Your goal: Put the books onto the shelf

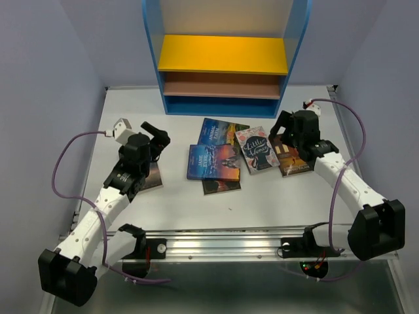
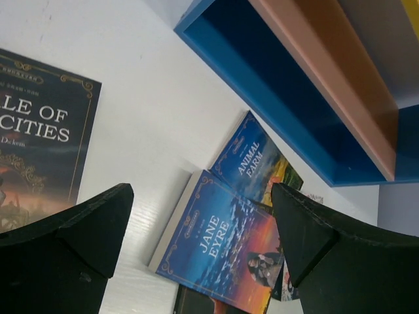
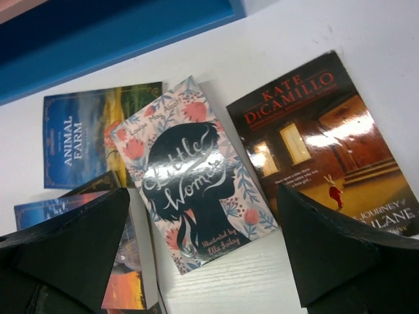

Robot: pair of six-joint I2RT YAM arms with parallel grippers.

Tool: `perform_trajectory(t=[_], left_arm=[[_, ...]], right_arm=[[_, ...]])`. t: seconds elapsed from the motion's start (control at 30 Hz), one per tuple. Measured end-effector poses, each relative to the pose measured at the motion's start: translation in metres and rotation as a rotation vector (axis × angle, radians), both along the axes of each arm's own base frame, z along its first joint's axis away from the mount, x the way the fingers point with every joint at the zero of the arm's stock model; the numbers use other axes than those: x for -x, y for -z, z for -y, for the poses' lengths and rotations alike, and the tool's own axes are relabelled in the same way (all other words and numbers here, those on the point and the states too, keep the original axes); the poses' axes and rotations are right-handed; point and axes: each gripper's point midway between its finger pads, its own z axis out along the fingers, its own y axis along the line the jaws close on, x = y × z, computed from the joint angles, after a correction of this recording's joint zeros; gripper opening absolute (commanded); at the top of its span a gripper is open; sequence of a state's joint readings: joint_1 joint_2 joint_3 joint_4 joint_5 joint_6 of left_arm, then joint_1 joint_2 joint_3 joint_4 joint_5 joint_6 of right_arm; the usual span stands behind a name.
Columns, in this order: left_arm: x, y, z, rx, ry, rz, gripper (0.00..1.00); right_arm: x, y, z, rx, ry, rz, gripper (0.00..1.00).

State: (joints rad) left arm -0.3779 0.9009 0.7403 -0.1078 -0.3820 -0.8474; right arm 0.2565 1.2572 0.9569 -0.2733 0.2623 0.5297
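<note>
- Blue-framed shelf (image 1: 222, 106) at far edge of table (image 1: 177, 209), well ahead of left claw (image 1: 156, 134) and right claw (image 1: 283, 131).
- Left claw spread wide, pinching nothing; "Tale of Two Cities" (image 2: 39, 144) flat below one finger, "Jane Eyre" (image 2: 222, 252) below the gap between tips, "Animal Farm" (image 2: 252, 167) further ahead, near shelf.
- Right claw spread wide, empty; "Little Women" (image 3: 190, 190) flat below the gap, Kate DiCamillo book (image 3: 321, 131) below one finger.
</note>
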Motion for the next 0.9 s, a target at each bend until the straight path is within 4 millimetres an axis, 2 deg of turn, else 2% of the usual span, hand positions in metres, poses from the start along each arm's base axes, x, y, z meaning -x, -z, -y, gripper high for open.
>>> perform_trajectory(t=[0.1,0.2,0.37,0.43,0.63,0.7,0.77,0.9], left_arm=[[0.004,0.014,0.006,0.017,0.030,-0.034,0.99],[0.009,0.034,0.015,0.034,0.076,-0.082,0.99],[0.025,0.083,0.034,0.058,0.174,-0.212,0.99],[0.033,0.095,0.043,0.075,0.215,-0.241,0.99],[0.066,0.130,0.093,0.173,0.413,-0.308,0.99],[0.073,0.137,0.104,0.209,0.452,-0.322,0.99],[0.079,0.145,0.114,0.257,0.484,-0.326,0.99],[0.083,0.158,0.122,0.288,0.493,-0.361,0.99]], right_arm=[[-0.001,-0.003,-0.012,-0.003,-0.090,0.012,1.00],[-0.006,-0.009,-0.036,-0.012,-0.249,0.023,1.00],[-0.029,-0.021,-0.105,-0.101,-0.637,0.030,1.00],[-0.041,-0.017,-0.135,-0.102,-0.790,0.037,1.00],[-0.051,0.028,-0.207,-0.075,-1.086,-0.041,1.00],[-0.052,0.043,-0.220,-0.091,-1.143,-0.083,1.00],[-0.054,0.056,-0.224,-0.104,-1.169,-0.115,1.00],[-0.048,0.083,-0.223,-0.140,-1.190,-0.199,1.00]])
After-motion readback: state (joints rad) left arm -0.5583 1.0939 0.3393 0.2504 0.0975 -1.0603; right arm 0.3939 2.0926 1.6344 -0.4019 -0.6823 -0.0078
